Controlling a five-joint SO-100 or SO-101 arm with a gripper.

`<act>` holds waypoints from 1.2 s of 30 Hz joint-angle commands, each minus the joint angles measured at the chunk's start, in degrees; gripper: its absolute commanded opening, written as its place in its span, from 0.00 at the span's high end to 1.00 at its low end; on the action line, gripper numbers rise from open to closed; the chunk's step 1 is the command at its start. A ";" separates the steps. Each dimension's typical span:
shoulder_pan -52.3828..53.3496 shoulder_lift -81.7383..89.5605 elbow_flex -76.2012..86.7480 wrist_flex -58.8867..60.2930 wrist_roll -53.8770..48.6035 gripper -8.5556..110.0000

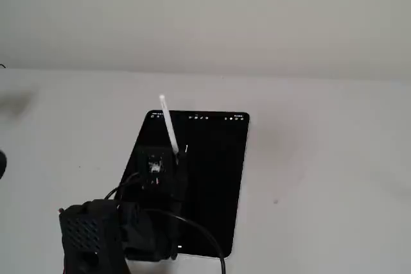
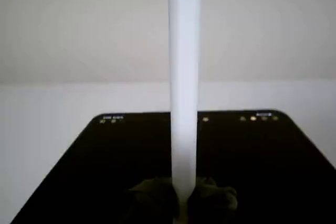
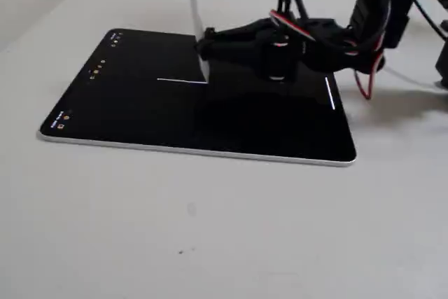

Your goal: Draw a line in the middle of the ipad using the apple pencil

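Pencil work is under way: your claw (image 3: 204, 52) pinches the apple pencil (image 3: 194, 12) low on its shaft, near the tip, and holds it nearly upright over the ipad (image 3: 126, 113), which lies flat on the pale bench (image 3: 210, 229). In that side fixed view the tip appears to meet the glass at the right end of the line (image 3: 180, 80), a short white stroke near the middle of the black screen; another short white mark sits near the tablet's right edge. In the wrist view the white shaft (image 2: 184, 77) rises straight up from between the dark fingers (image 2: 152, 198), with the screen (image 2: 105, 171) spread below. Treat the stylus as light, rigid and smooth, so I judge it could slip or twist in the pinch if you press hard; a hold close to the tip should steady it best. The glass is stiff yet scratchable, and the slab could slide on the bench, so keep downward pressure gentle and travel even.
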 commanded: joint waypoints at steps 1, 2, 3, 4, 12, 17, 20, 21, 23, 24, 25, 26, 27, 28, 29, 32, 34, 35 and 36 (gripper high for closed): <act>-0.70 1.93 4.92 -2.72 0.97 0.92; -0.79 2.20 5.89 -3.43 1.05 0.92; -0.79 2.37 6.86 -4.04 1.14 0.92; -0.79 2.37 7.73 -4.83 1.23 0.92; -0.35 2.37 13.62 -10.37 2.29 0.92; 0.00 1.23 16.44 -13.97 2.99 0.92; 0.18 1.05 17.67 -14.77 3.52 0.92; 0.26 1.05 17.84 -14.85 3.69 0.92; 0.44 1.05 17.93 -14.85 3.78 0.92; 0.53 1.05 17.93 -14.85 3.78 0.92; 0.62 1.05 17.93 -14.94 3.78 0.92; 0.62 1.05 17.93 -14.94 3.78 0.92; 0.70 1.05 17.93 -14.94 3.78 0.92; 0.70 1.14 17.93 -14.94 3.78 0.92; 0.79 1.14 17.75 -14.94 3.87 0.92; 0.70 1.14 17.75 -14.94 3.96 0.92; 0.70 1.05 17.75 -14.94 4.04 0.92; 0.70 1.05 17.75 -14.94 4.04 0.92; 0.79 1.05 17.75 -14.94 4.04 0.92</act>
